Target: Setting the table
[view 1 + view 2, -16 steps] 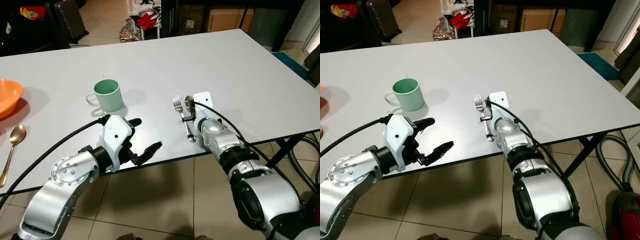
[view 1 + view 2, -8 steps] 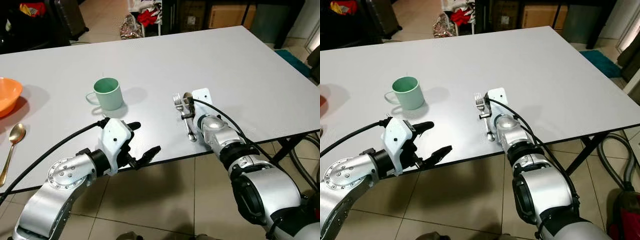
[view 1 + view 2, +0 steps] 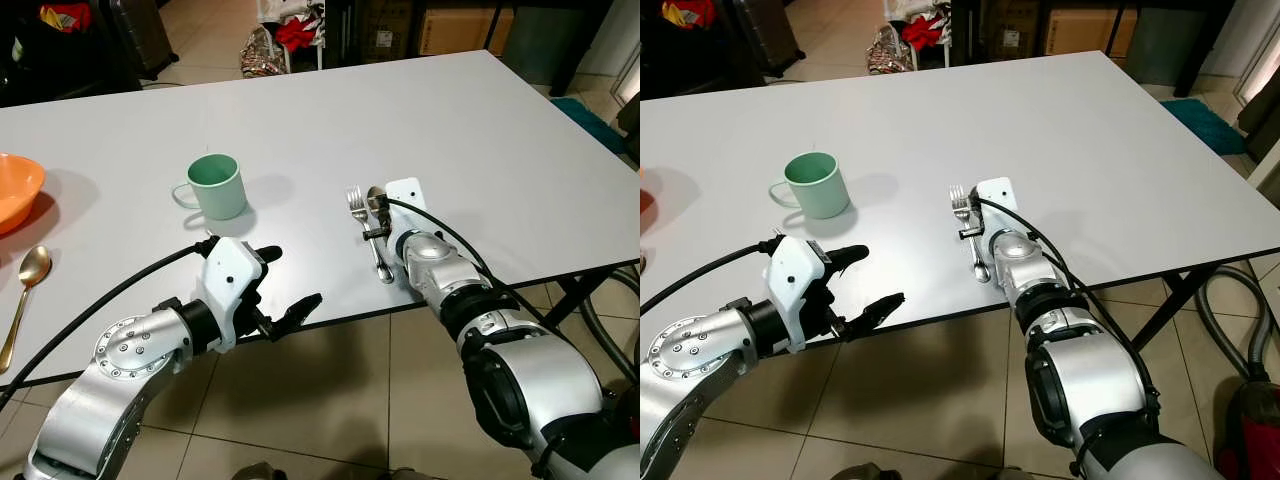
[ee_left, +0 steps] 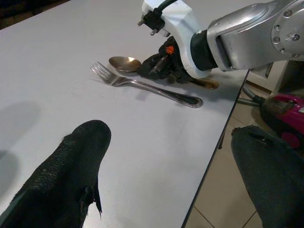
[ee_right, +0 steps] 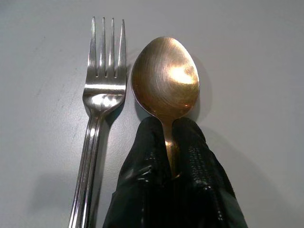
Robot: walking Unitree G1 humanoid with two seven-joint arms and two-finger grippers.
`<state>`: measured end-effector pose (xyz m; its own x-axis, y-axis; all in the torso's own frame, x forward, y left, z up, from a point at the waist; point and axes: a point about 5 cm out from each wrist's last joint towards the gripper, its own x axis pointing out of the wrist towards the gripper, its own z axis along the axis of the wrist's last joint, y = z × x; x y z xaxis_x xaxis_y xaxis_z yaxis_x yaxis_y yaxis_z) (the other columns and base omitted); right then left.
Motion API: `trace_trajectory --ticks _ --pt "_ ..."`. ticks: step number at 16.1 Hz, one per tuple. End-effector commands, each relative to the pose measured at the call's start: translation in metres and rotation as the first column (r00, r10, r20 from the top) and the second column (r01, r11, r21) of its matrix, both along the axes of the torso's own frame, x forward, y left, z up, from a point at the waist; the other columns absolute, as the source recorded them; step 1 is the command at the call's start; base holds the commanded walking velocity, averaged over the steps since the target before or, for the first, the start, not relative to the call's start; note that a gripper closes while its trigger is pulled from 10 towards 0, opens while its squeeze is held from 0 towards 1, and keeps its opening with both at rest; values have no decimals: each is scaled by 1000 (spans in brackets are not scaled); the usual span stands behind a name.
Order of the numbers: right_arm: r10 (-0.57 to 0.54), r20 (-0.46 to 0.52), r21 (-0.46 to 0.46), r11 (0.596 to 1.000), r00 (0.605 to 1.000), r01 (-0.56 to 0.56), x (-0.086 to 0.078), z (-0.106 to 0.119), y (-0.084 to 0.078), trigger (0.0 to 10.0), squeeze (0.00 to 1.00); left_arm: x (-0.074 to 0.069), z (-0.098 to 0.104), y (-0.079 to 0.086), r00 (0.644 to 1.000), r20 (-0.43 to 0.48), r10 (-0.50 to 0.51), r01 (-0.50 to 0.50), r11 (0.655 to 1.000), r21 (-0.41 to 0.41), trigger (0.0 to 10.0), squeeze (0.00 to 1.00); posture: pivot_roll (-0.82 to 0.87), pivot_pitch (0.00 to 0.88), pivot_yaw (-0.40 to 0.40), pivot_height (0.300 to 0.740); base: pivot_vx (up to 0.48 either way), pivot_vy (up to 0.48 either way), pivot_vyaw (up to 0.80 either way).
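Note:
A gold spoon (image 5: pixel 165 76) lies on the white table (image 3: pixel 480 140) beside a silver fork (image 5: pixel 102 90), their handles parallel. My right gripper (image 3: pixel 377 222) rests low on the table near the front edge, shut on the spoon's handle just behind the bowl. The fork (image 3: pixel 364 228) lies free to the left of the spoon. My left gripper (image 3: pixel 290 276) hovers open at the table's front edge with nothing between its fingers (image 4: pixel 80 161). A green mug (image 3: pixel 215 187) stands beyond it. An orange bowl (image 3: pixel 15 190) and a second gold spoon (image 3: pixel 25 290) are at the far left.
The table's front edge runs just under both grippers, with tiled floor (image 3: pixel 330 400) below. A table leg (image 3: pixel 560 295) and a red vacuum cleaner (image 3: pixel 1252 430) are low on the right. Bags and boxes (image 3: pixel 290 35) stand beyond the far edge.
My left gripper has stayed in place at the near edge, still open. The right gripper keeps its hold on the spoon in the same place.

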<state>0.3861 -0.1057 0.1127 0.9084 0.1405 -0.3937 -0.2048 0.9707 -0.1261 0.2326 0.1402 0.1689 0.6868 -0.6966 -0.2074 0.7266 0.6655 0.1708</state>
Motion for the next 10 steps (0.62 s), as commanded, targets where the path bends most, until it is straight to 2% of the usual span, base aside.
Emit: trace_trajectory --ticks 1,2,3,4,6,8,9,10 --pt "1 3 3 1000 1000 -1 2 4 -1 10000 525 -1 5 0 1000 17 -10 10 1000 12 10000 0 81 105 59 740 0 0 0" --pt "-1 1 5 1000 1000 1 2 4 -1 10000 643 -1 5 0 1000 17 -11 11 1000 12 10000 0 81 105 59 740 0 0 0" --pt "-3 0 6 1000 1000 3 3 4 -2 10000 651 0 5 0 1000 16 -12 11 1000 11 10000 0 80 104 59 740 0 0 0" --pt "-2 -2 7 1000 1000 2 3 4 -3 10000 918 0 5 0 1000 16 -12 12 1000 10 10000 0 80 104 59 740 0 0 0" --pt "-3 -6 6 1000 1000 3 2 2 -4 10000 1000 0 4 -1 1000 16 -12 12 1000 11 10000 0 78 98 59 740 0 0 0" --pt "-6 -9 7 1000 1000 6 1 1 -6 10000 1000 1 4 -1 1000 17 -12 12 1000 10 10000 0 78 98 58 740 0 0 0" --pt "-1 -9 39 999 1000 2 2 3 -5 10000 1000 1 4 -2 1000 18 -13 13 1000 8 10000 0 72 84 59 740 0 0 0" --pt "36 24 113 993 999 -38 4 11 -3 10000 1000 1 5 -3 1000 23 -16 16 1000 -1 10000 0 70 76 56 740 0 0 0"
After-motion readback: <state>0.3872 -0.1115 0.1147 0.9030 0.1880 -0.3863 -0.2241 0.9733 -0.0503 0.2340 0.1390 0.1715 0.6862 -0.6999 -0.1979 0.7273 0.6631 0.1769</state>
